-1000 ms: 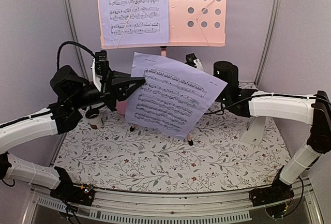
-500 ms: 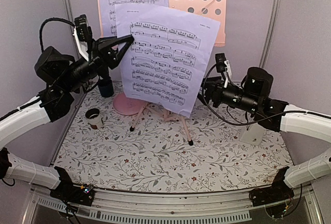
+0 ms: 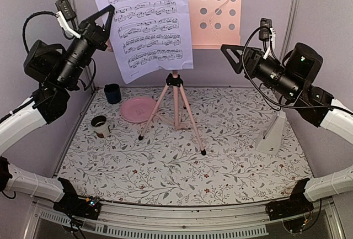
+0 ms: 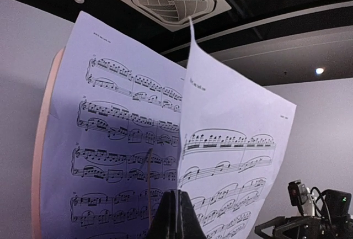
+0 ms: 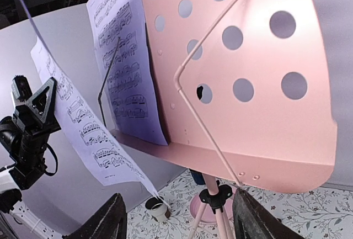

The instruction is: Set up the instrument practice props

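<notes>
My left claw (image 3: pixel 109 12) has swung up higher over the desk (image 3: pixel 165 173), still clenched on the edge of the loose sheet music page (image 3: pixel 146 24), which now hangs before the pink music stand (image 3: pixel 215 12), overlapping the page already there (image 4: pixel 110 134). My right claw (image 3: pixel 229 57) has drawn back, released and empty. I judge the loose page still needs shifting onto the stand's bare perforated half.

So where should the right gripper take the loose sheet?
Probably the right edge of the loose sheet, coming from the right, jaws across its thickness: the left gripper pinches its left edge, leaving that thin side free and nearest the open right gripper.
</notes>
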